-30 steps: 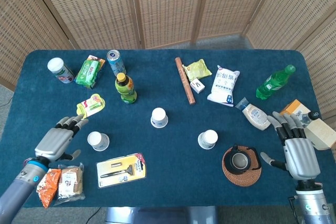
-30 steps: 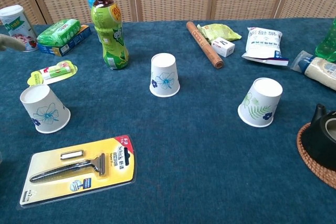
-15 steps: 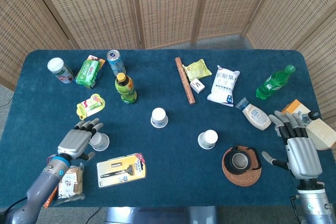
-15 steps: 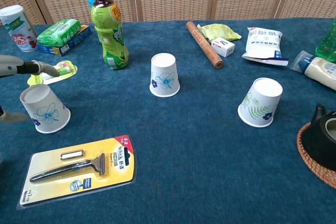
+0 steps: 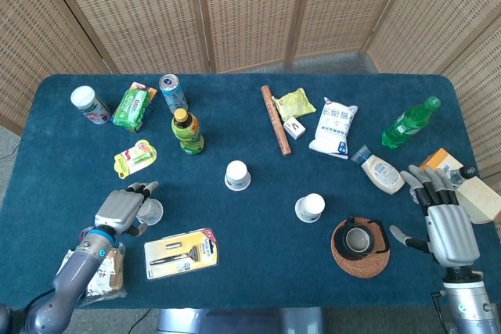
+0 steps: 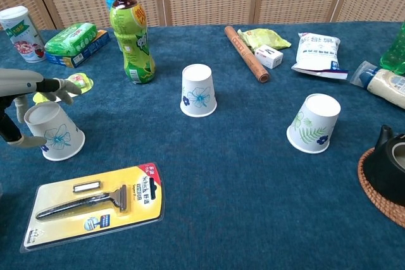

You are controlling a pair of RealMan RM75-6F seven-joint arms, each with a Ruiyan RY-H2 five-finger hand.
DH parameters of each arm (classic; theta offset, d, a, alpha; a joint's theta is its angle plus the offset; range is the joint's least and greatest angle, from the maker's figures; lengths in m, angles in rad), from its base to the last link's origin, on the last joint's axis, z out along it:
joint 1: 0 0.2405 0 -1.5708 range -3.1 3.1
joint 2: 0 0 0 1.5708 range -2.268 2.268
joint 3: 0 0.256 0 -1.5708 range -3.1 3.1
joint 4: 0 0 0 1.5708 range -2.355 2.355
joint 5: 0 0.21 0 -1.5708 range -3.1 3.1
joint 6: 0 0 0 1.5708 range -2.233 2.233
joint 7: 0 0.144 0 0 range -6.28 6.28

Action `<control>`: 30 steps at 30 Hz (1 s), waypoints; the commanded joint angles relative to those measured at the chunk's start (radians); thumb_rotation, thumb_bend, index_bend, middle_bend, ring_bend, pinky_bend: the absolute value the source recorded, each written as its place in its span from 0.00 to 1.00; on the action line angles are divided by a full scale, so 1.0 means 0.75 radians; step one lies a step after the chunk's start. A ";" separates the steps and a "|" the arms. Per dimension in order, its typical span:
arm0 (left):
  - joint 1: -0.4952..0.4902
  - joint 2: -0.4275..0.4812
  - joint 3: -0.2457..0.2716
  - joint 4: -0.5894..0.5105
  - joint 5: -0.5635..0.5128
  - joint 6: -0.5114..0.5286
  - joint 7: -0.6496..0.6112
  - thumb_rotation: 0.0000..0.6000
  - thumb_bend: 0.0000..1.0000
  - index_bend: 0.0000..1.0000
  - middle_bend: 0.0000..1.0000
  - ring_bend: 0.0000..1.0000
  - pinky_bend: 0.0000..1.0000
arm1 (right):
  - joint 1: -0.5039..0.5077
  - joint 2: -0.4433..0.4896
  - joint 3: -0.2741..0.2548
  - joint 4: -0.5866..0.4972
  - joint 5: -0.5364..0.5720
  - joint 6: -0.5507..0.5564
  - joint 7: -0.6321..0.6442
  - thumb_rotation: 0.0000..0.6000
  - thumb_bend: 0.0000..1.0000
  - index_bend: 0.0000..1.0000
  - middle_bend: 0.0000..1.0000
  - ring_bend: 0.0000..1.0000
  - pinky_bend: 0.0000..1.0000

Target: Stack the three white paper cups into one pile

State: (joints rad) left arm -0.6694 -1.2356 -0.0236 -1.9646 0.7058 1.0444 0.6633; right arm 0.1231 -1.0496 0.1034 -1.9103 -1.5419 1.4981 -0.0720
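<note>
Three white paper cups stand upside down on the blue table. The left cup [image 5: 150,211] [image 6: 56,132] has my left hand [image 5: 120,212] [image 6: 24,93] at it. The fingers [image 6: 56,87] arch over its top and the thumb [image 6: 19,141] lies by its left side, with no firm grip visible. The middle cup [image 5: 237,175] [image 6: 198,90] and the right cup [image 5: 310,208] [image 6: 314,123] stand free. My right hand [image 5: 448,226] hovers at the table's right edge with its fingers spread, holding nothing. The chest view does not show it.
A green tea bottle [image 5: 188,132] [image 6: 131,33] stands behind the left cup, and a razor pack [image 5: 181,253] [image 6: 95,203] lies in front of it. Snack packets [image 5: 95,271] lie under my left forearm. A black teapot on a woven mat [image 5: 360,245] sits right of the right cup.
My left hand has moved right, from clear of the left cup to reaching around it with its fingers over the top. My right hand has stayed put.
</note>
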 commanded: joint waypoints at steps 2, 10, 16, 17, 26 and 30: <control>-0.009 -0.008 0.008 0.001 -0.007 0.014 0.005 1.00 0.37 0.04 0.25 0.23 0.45 | 0.000 0.001 0.000 -0.001 0.003 -0.001 0.004 1.00 0.19 0.13 0.00 0.00 0.00; -0.020 -0.022 0.019 0.010 -0.004 0.057 0.012 1.00 0.38 0.10 0.35 0.30 0.49 | 0.001 0.000 -0.001 0.001 0.003 -0.003 0.006 1.00 0.19 0.13 0.00 0.00 0.00; -0.015 -0.026 0.021 0.006 0.029 0.082 -0.009 1.00 0.38 0.11 0.35 0.31 0.50 | 0.001 0.001 -0.001 0.001 0.002 -0.002 0.009 1.00 0.19 0.13 0.00 0.00 0.00; -0.015 -0.026 0.021 0.003 0.033 0.083 -0.012 1.00 0.38 0.12 0.35 0.31 0.50 | 0.001 0.001 -0.001 0.001 0.002 -0.002 0.008 1.00 0.19 0.13 0.00 0.00 0.00; -0.048 -0.032 -0.028 -0.054 0.059 0.084 -0.040 1.00 0.38 0.12 0.35 0.31 0.50 | 0.001 0.002 -0.003 -0.002 0.001 -0.003 0.009 1.00 0.19 0.13 0.00 0.00 0.00; -0.092 -0.060 -0.067 -0.074 0.013 0.098 -0.002 1.00 0.38 0.12 0.35 0.31 0.50 | 0.001 0.003 -0.003 -0.001 0.002 -0.003 0.012 1.00 0.19 0.13 0.00 0.00 0.00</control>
State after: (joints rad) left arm -0.7268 -1.2719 -0.0637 -2.0142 0.7282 1.1128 0.6499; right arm 0.1236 -1.0474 0.1010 -1.9113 -1.5405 1.4961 -0.0628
